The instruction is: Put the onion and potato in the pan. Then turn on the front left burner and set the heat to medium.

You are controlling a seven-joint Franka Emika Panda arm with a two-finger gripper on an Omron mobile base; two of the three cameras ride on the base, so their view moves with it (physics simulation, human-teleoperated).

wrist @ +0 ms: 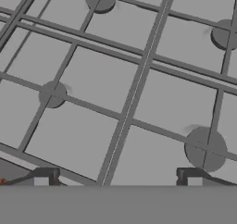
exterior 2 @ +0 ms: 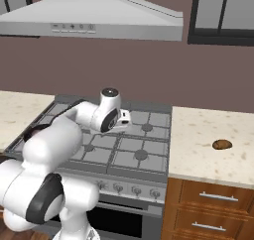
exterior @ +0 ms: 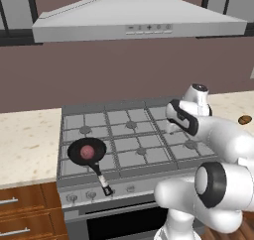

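The black pan [exterior: 74,152] rests on the stove's front-left cell, its straight handle [exterior: 100,178] pointing toward the front edge. It covers the front left burner. Inside the pan lies the reddish-pink onion [exterior: 88,151]. The orange-brown potato [exterior: 244,119] lies on the right counter, also seen in the right base view [exterior 2: 222,145]. My gripper [wrist: 118,177] hangs open over the middle of the stove grate, with nothing between its fingertips [wrist: 46,176]. It is well to the right of the pan and left of the potato.
A grey grid grate [wrist: 134,93] with round burner caps [wrist: 205,149] lies below the hand. Control knobs [exterior: 91,195] line the stove's front panel. A range hood [exterior: 139,21] hangs overhead. Light counters [exterior 2: 208,135] flank the stove, with wooden drawers [exterior 2: 213,197] below.
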